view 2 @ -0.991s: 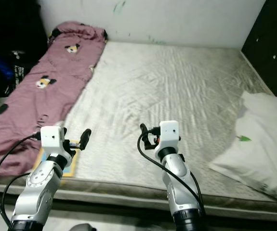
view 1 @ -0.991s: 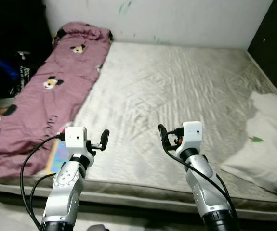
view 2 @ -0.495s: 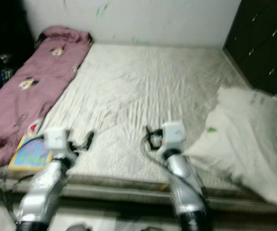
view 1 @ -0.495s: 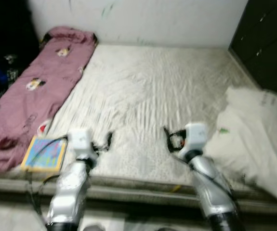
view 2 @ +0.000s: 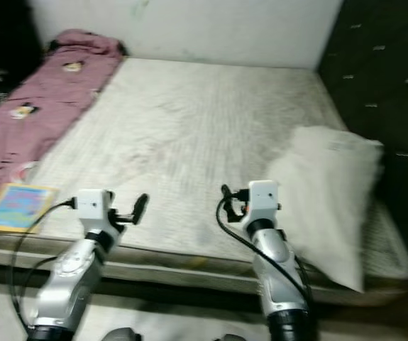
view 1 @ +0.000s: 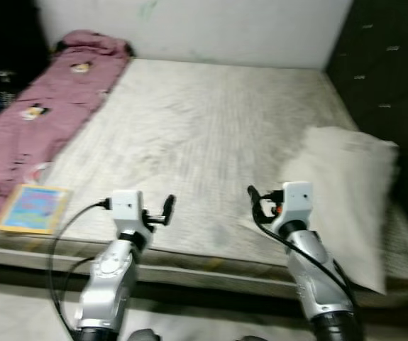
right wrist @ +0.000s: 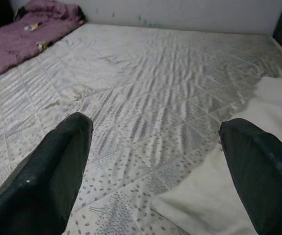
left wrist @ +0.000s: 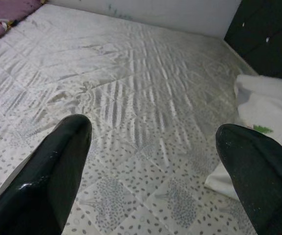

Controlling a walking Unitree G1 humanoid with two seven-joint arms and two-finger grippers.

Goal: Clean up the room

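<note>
Both arms are raised over the near edge of the mattress (view 1: pixel 211 135). My left gripper (left wrist: pixel 150 161) has its fingers (left wrist: pixel 57 166) spread wide, nothing between them, hovering above the quilted grey cover. My right gripper (right wrist: pixel 155 161) is the same: fingers (right wrist: pixel 52 166) wide apart, holding nothing.

The white pillow (view 1: pixel 342 192) lies on the right side of the mattress, running down to the near right corner. It sits just beside my right gripper, on its outer side, not touching the fingers; in the right wrist view its edge shows close under the outer finger. From my left gripper it is well apart, off past the right arm.

On the near left corner of the mattress lies a colourful book (view 1: pixel 32 208), flat, well left of my left gripper. Behind it a purple blanket (view 1: pixel 44 114) with cartoon prints stretches along the left edge up to the white wall (view 1: pixel 211 28). A dark headboard (view 1: pixel 388 78) stands along the right side of the bed. Head views are slightly blurred.
</note>
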